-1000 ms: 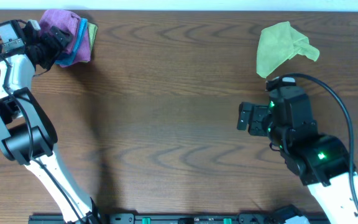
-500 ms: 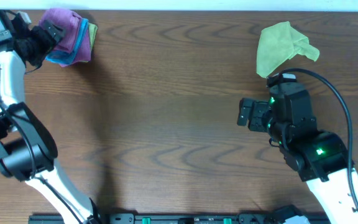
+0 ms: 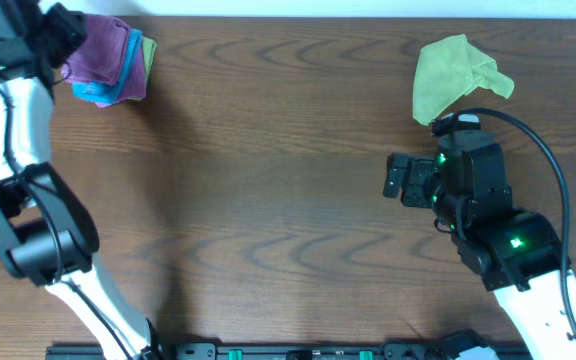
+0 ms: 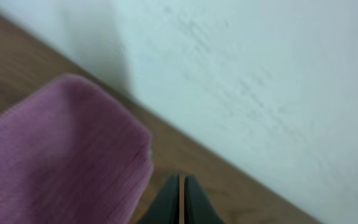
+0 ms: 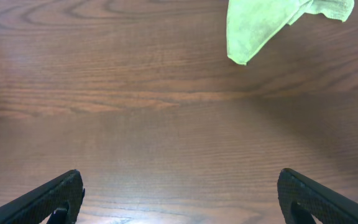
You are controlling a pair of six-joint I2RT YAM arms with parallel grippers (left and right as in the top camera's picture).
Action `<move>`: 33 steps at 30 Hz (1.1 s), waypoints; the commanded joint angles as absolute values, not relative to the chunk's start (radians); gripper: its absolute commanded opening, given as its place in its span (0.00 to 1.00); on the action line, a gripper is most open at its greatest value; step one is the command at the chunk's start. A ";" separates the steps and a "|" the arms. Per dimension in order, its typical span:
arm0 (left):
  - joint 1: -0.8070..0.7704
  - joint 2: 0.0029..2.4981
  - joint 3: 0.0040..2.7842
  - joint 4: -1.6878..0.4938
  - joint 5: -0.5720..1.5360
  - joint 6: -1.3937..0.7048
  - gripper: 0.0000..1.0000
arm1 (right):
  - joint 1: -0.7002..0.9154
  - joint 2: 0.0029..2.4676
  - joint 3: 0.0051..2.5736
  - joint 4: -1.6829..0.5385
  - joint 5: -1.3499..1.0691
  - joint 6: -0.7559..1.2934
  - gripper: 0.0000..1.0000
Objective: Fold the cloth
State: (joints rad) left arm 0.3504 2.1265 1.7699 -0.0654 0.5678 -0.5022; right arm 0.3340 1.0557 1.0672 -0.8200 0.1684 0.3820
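The purple cloth (image 3: 103,55) lies folded on top of a small stack at the table's far left corner; in the left wrist view it (image 4: 61,155) fills the lower left, blurred. My left gripper (image 3: 65,22) is at the stack's upper left edge. Its jaws (image 4: 180,182) are shut with nothing between them, just right of the cloth's edge, apart from it. My right gripper (image 3: 393,182) hovers open over bare wood on the right side, its two fingertips wide apart (image 5: 179,182), far from the cloth.
A blue cloth (image 3: 98,95) and a strip of green show under the purple one. A crumpled lime-green cloth (image 3: 453,75) lies at the far right, also in the right wrist view (image 5: 260,25). A pale wall (image 4: 260,74) runs behind the table's far edge.
My left gripper has drawn back up and left off the stack and gone from open to shut. The right arm has barely shifted.
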 commanded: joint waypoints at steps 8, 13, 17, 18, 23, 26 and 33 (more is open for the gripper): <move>0.333 2.315 1.779 -0.005 0.575 -0.696 0.06 | 0.326 1.054 1.086 -0.826 0.149 0.369 0.99; 0.332 2.319 1.779 -0.022 0.570 -0.695 0.06 | 0.326 1.054 1.086 -0.823 0.150 0.369 0.99; 0.334 2.316 1.780 0.058 0.664 -0.693 0.06 | 0.326 1.054 1.086 -0.818 0.150 0.369 0.99; 0.335 2.309 1.780 0.085 0.697 -0.690 0.06 | 0.326 1.054 1.086 -0.818 0.150 0.369 0.99; 0.331 2.210 1.781 0.060 0.703 -0.558 0.06 | 0.326 1.054 1.087 -0.818 0.150 0.369 0.99; 0.323 2.122 1.781 -0.047 0.685 -0.411 0.06 | 0.326 1.052 1.097 -0.823 0.154 0.369 0.99; 0.279 1.902 1.781 -0.348 0.602 -0.126 0.89 | 0.326 1.025 1.197 -0.887 0.235 0.358 0.99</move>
